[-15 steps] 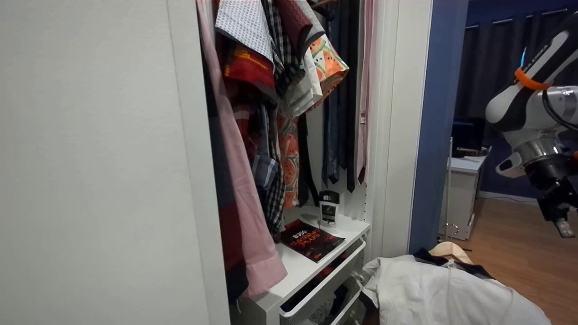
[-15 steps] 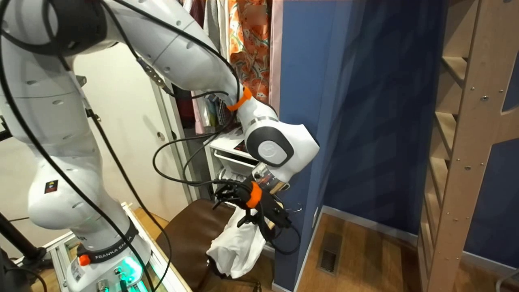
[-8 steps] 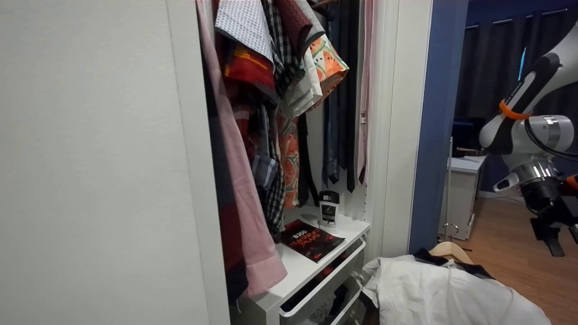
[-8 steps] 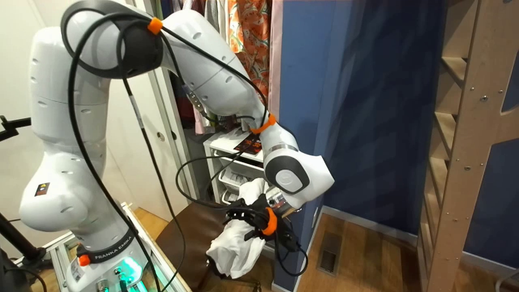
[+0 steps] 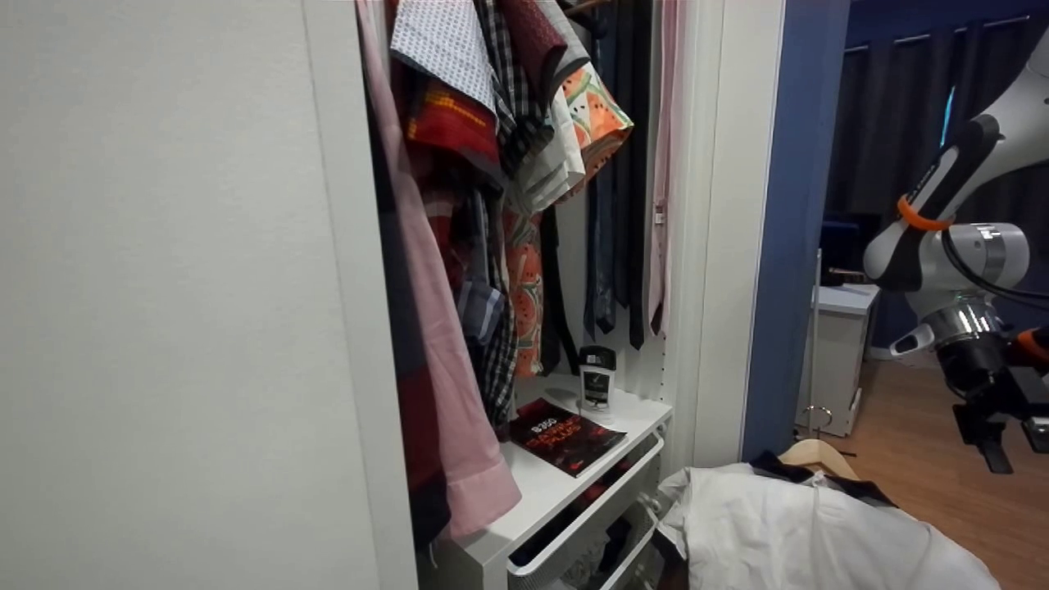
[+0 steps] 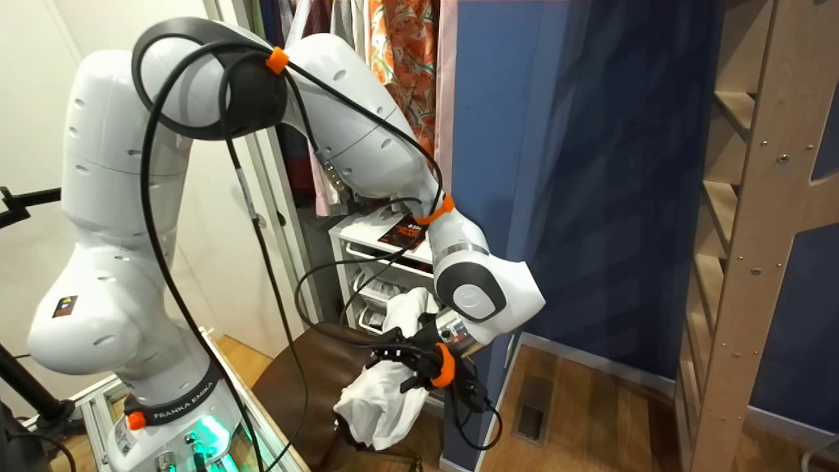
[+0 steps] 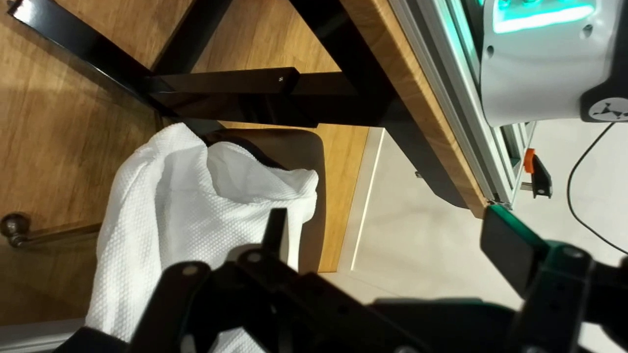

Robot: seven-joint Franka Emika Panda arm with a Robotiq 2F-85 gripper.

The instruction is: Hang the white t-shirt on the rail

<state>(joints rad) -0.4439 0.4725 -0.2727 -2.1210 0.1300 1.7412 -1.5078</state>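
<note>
The black two-finger gripper (image 7: 387, 228) is spread wide, with nothing between its fingers. Near it and lower down, the white short-sleeved shirt with the dark collar (image 5: 819, 533) lies over a brown leathery seat (image 6: 324, 375). In an exterior view, the light wooden hanger (image 5: 819, 457) peeks out at the neck, to the picture's left of the gripper. Its thin metal hook (image 5: 819, 407) points up, while the wood runs sideways. So I think the gripper must go over to the hook and pinch just under it.
</note>
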